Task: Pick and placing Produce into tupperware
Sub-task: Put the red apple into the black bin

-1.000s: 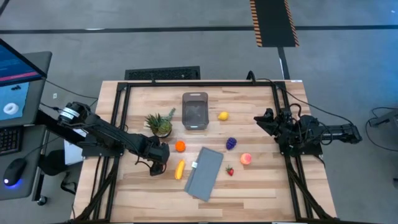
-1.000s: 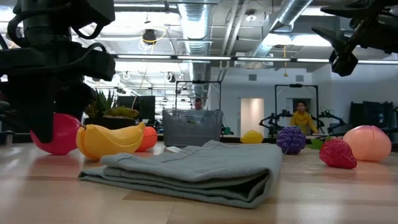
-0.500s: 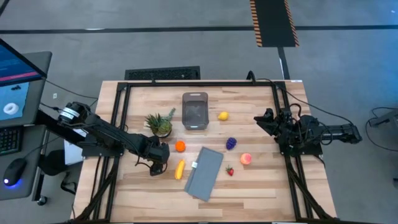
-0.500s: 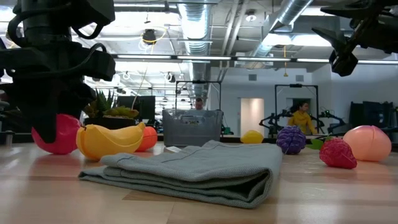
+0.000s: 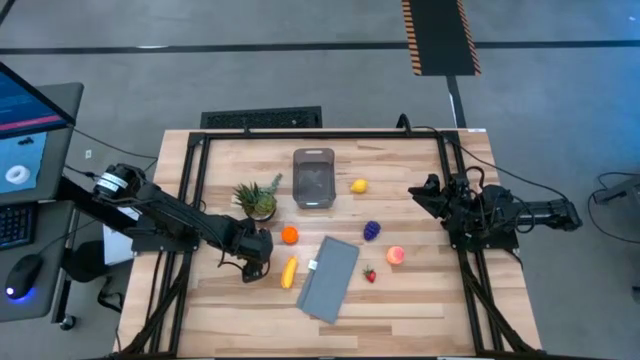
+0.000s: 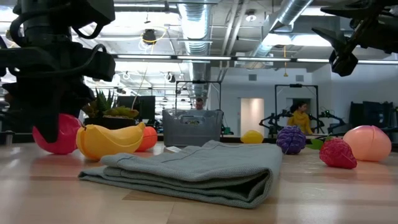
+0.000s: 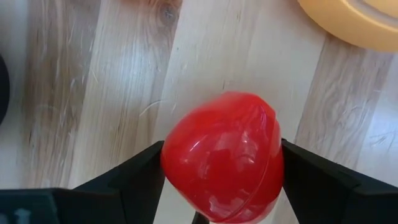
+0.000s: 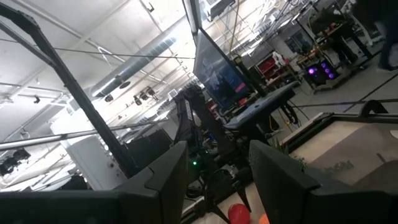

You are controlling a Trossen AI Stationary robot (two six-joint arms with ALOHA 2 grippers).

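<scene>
Left gripper [image 7: 217,186] around red fruit [image 7: 222,155]

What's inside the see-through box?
The tupperware looks empty from above; no produce shows inside. In the low view its ribbed wall blurs the inside.

The right gripper [image 8: 214,177] points up into the room, fingers apart. A red toy fruit [image 8: 238,214] shows between them, below a dark monitor [image 8: 219,76]

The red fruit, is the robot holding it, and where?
Yes. The left gripper has its jaws closed on the red fruit, one on each side. The right gripper holds nothing.
</scene>
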